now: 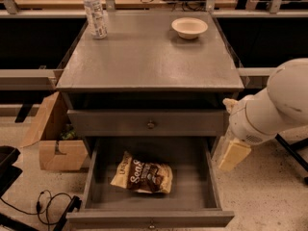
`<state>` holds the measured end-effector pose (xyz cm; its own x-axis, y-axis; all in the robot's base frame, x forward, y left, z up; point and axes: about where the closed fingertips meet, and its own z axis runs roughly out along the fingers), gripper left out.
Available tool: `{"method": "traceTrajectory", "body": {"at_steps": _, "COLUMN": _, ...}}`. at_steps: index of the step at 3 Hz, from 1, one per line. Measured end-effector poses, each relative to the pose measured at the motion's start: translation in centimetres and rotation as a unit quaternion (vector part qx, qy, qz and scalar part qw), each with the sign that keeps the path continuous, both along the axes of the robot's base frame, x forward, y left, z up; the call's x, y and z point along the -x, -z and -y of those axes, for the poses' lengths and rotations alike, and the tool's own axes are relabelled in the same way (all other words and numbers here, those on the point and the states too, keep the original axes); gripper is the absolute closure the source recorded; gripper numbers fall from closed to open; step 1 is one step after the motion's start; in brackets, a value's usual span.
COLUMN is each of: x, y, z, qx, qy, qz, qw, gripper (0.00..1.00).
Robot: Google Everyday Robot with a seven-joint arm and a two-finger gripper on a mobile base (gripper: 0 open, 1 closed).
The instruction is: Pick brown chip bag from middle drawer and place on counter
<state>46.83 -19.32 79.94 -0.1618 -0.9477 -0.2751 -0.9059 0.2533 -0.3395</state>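
Hanging beside the cabinet on its bulky white arm (274, 107), the robot's cream-coloured gripper (234, 154) sat just outside the side wall of the wide, shallow grey middle drawer (195, 189), which stood pulled out. The claw was open. It carried nothing, for the crinkly brown chip bag with white script and cream-yellow ends (143, 173) lay flat on the drawer floor. The bag was to the camera's left of the claw and slightly lower in the frame, well apart from it and near the tray's middle.

The claw appeared to be moving down and toward the drawer so that it could swing in over the low wall and come down on the bag from above, a step not yet completed. Up and to the camera's left of the claw, the taller grey drawer front with its small knob (150, 124) was shut, leaving the way into the open tray unblocked. Higher up, and farther from the claw, stretched the flat, matte grey counter (144, 61), where the bag was meant to end up. A small white bowl (189, 27) and a clear plastic bottle (94, 11) stood toward its back edge, leaving bare surface at the front. A tan cardboard box (53, 141) sat on the floor on the cabinet's far side from the claw.
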Motion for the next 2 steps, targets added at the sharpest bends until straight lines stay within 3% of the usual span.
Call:
{"method": "traceTrajectory", "body": {"at_steps": 1, "x": 0.4, "y": 4.2, "z": -3.9, "qx": -0.046, "qy": -0.026, "qz": 0.0, "qw": 0.9986, "gripper": 0.0}}
{"method": "traceTrajectory", "body": {"at_steps": 2, "x": 0.1, "y": 11.7, "z": -9.1, "qx": -0.117, "qy": -0.047, "qz": -0.016, "qw": 0.9919, "gripper": 0.0}}
